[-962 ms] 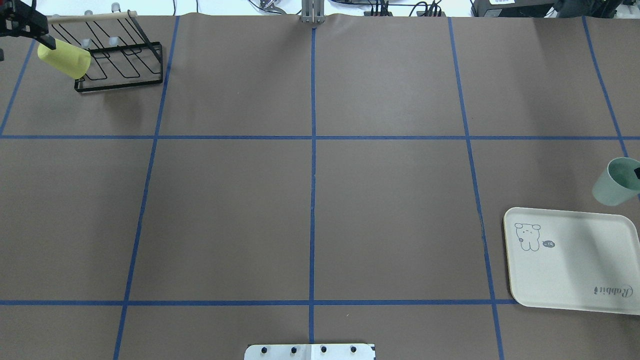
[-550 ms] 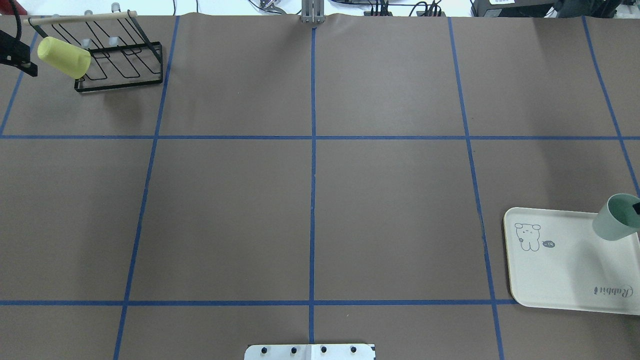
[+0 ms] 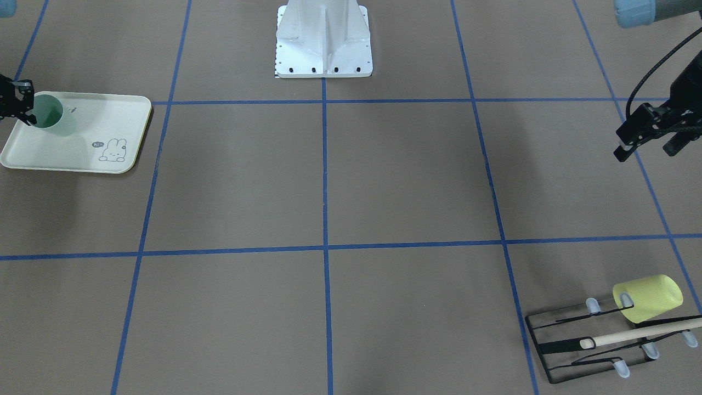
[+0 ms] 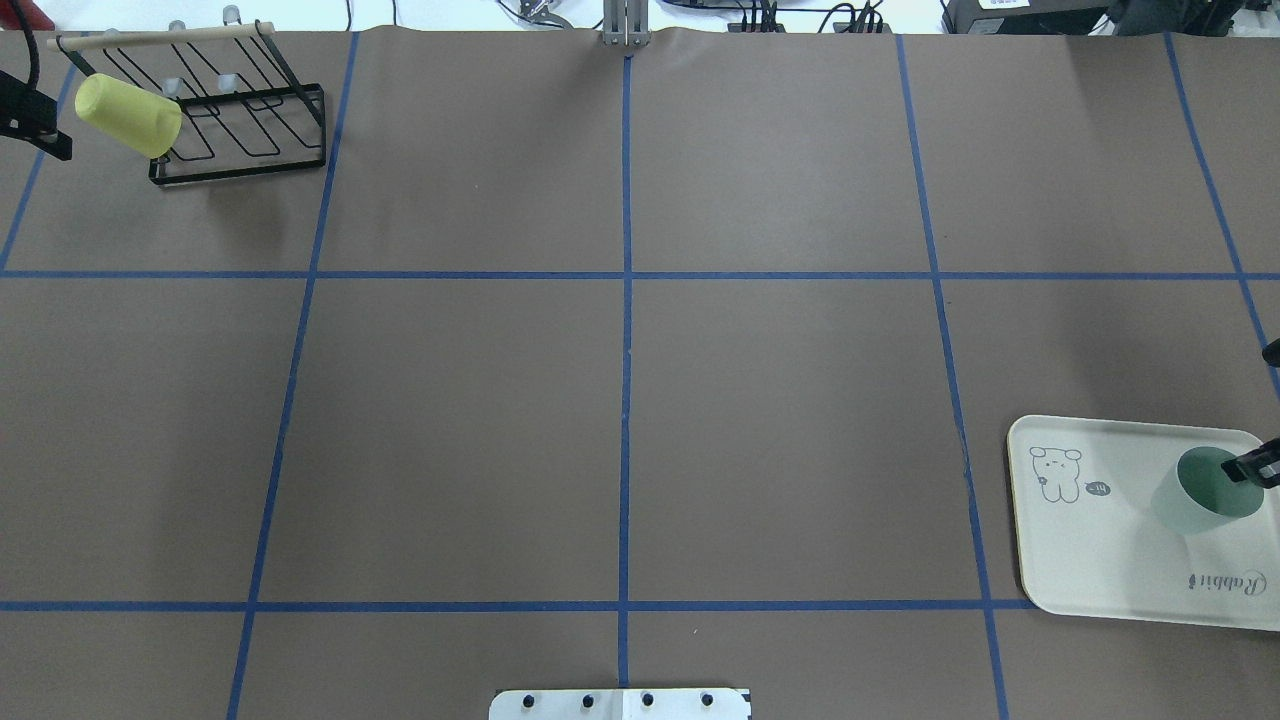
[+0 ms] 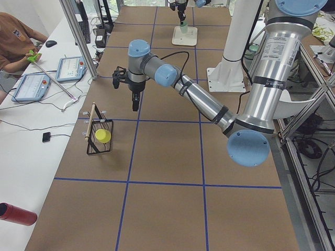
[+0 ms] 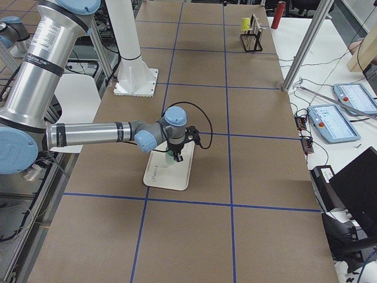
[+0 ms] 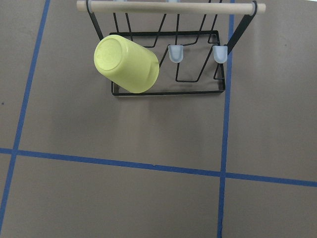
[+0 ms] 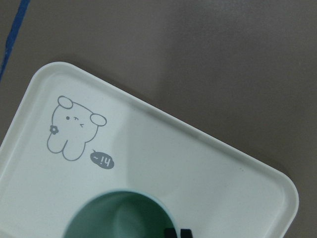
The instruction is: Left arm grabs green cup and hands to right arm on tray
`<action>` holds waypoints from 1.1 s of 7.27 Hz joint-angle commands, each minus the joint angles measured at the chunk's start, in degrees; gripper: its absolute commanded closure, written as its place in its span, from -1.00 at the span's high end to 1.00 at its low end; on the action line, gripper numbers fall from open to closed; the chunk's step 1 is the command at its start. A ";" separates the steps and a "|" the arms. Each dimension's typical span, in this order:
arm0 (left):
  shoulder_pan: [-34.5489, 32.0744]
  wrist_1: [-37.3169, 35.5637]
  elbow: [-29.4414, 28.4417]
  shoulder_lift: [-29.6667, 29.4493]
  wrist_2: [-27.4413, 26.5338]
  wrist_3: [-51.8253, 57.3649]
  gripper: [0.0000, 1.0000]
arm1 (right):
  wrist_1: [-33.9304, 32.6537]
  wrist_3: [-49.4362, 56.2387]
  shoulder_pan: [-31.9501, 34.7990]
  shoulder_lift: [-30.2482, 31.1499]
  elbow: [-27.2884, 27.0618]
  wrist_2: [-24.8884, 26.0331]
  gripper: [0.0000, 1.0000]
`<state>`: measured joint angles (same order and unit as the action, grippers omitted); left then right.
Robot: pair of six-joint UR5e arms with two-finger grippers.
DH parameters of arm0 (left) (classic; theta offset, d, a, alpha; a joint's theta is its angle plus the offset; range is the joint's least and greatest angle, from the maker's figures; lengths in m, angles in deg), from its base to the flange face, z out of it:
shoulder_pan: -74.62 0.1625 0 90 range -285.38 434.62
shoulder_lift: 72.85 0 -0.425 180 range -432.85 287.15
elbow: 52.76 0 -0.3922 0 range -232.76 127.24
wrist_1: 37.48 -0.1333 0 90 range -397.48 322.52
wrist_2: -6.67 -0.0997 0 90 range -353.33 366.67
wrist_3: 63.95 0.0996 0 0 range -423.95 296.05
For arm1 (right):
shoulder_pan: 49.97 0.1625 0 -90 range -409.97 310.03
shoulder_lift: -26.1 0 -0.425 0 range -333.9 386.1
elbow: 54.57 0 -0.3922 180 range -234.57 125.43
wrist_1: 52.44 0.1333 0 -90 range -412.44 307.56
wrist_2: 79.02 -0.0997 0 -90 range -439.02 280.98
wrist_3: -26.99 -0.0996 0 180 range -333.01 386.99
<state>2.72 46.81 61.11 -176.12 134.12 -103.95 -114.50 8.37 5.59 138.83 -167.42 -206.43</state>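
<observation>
The pale green cup (image 4: 1195, 495) stands upright over the far right part of the cream rabbit tray (image 4: 1100, 560), on it or just above it. My right gripper (image 4: 1255, 468) is shut on the cup's rim, one finger inside it. The front view shows the same grip (image 3: 13, 101) on the cup (image 3: 52, 115) over the tray (image 3: 82, 159). The right wrist view shows the cup's mouth (image 8: 119, 215) at the bottom. My left gripper (image 3: 644, 152) is open and empty, in the air at the far left, near the rack.
A black wire rack (image 4: 240, 130) with a wooden bar stands at the far left corner. A yellow-green cup (image 4: 128, 113) hangs tilted on it, also in the left wrist view (image 7: 126, 64). The robot's white base (image 3: 323, 44) sits at the near middle edge.
My right gripper has carried the green cup from beyond the tray's far edge toward me and down over the tray. My left gripper has drawn back from the yellow-green cup toward the left edge.
</observation>
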 commanded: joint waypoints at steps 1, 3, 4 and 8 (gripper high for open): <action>0.01 0.00 0.13 0.01 0.00 0.00 1.00 | 0.81 0.08 -1.42 -0.05 0.17 1.28 -1.00; 0.01 0.00 0.04 0.01 0.00 0.00 1.00 | 0.81 0.08 -1.59 -0.40 0.26 1.19 -1.00; 0.09 0.00 0.13 0.01 0.00 0.00 1.00 | 0.89 0.08 -1.68 -0.92 0.43 1.10 -1.00; 0.18 0.00 0.21 0.01 0.00 0.00 1.00 | 1.16 0.17 -1.77 -1.72 2.10 0.67 -0.42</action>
<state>2.90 46.81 61.26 -176.12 134.12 -103.98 -113.49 8.53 3.86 137.43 -165.71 -205.53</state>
